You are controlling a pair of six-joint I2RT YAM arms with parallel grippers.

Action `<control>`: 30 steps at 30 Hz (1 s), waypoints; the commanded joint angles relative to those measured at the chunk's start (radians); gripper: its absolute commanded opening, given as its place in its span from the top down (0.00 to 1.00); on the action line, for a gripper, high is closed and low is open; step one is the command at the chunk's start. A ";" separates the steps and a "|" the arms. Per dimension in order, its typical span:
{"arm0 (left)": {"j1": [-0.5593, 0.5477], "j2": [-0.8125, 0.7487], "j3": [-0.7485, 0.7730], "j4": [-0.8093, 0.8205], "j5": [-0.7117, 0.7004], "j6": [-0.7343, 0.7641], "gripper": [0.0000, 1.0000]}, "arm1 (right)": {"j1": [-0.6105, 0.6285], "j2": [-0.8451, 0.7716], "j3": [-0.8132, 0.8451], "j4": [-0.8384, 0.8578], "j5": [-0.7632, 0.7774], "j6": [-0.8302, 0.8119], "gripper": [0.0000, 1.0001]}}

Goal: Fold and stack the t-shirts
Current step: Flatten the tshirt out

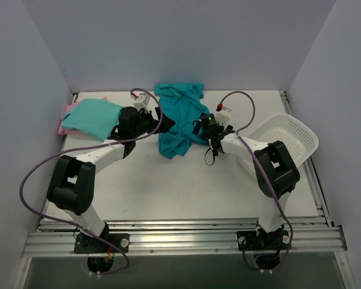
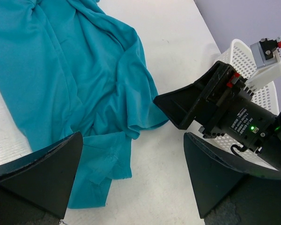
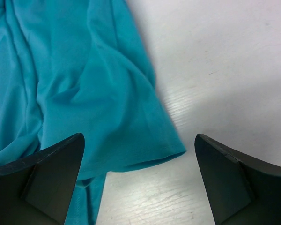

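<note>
teal tee, mint tee, white basket

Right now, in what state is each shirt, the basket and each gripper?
Teal shirt: crumpled, not folded.
Mint shirt: folded, top of the corner pile.
Pink shirt: underneath it, only its edge shows.
Basket: tilted at the right edge, looks empty.
Left gripper: open, holding nothing.
Right gripper: open, holding nothing.

3 t-shirts, 1 basket, 2 arms.
</note>
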 commanded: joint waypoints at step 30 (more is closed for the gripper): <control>0.009 0.024 0.014 0.069 0.026 -0.003 0.02 | -0.016 0.043 -0.051 0.028 -0.018 0.006 1.00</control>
